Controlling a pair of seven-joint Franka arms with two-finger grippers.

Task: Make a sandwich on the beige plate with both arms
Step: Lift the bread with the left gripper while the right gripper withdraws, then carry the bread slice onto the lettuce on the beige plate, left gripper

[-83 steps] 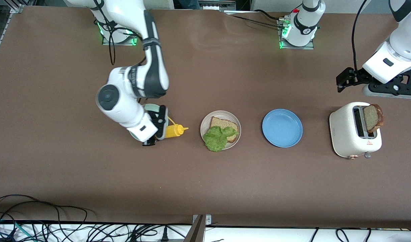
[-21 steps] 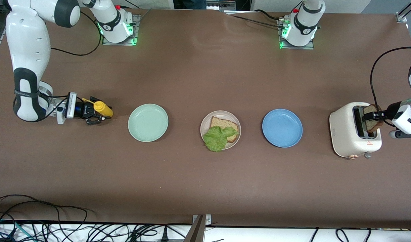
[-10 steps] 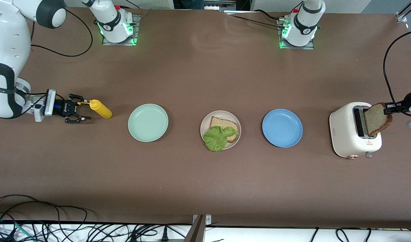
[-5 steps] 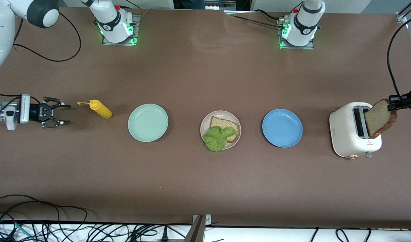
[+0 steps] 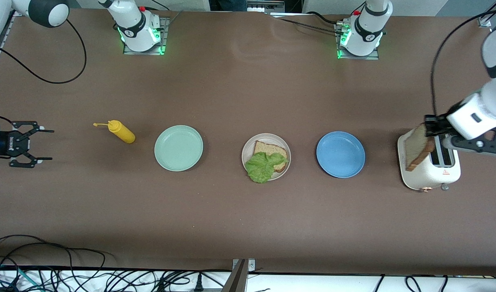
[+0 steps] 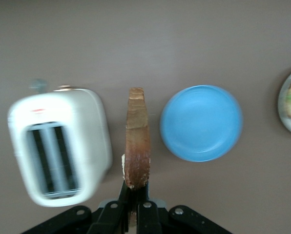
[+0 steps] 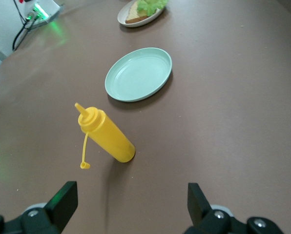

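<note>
- A small red mark, too small to read, shows on the glossy white two-slot toaster; no other writing is legible.
- The matte brown surface carries three round plates: mint-green, pale beige plate and blue.
- On the beige plate lies one tan bread slice under a ruffled green lettuce leaf.
- One yellow squeeze bottle stands beside the mint-green plate.
- The left gripper pinches a second brown-crusted bread slice above the gap between the toaster and the blue plate.
- The right gripper is spread, well above the table at its end.

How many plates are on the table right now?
3, in a row: the green plate toward the right arm's end, the beige plate in the middle, the blue plate toward the left arm's end.
</note>
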